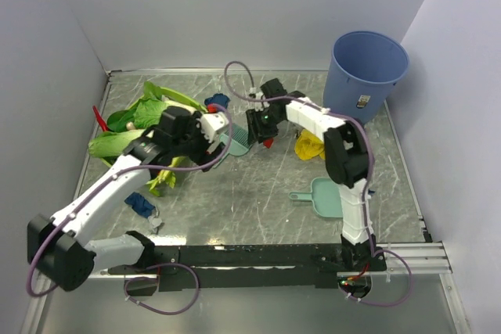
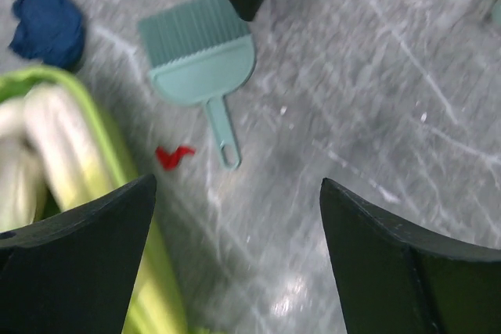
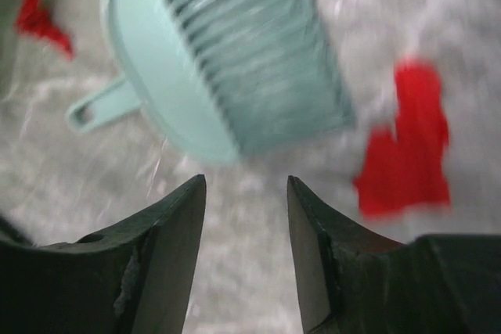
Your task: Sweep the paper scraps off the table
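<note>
Since neither gripper holds anything, the step looks like fetching the brush point(image 2: 200, 52), lying near the table's point(image 1: 258, 193) middle. Over it hovers the right gripper point(image 3: 245, 185), jaws partly apart; the left gripper point(image 2: 236, 193) reaches alongside, jaws spread wide. Red paper scraps point(image 3: 403, 150) lie beside the brush; next, descend onto its handle.

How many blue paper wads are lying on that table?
2. One blue wad lies at the far side, beside the greens; the other lies near the front left, beside the left arm. Others may be hidden under arms or leaves.
</note>
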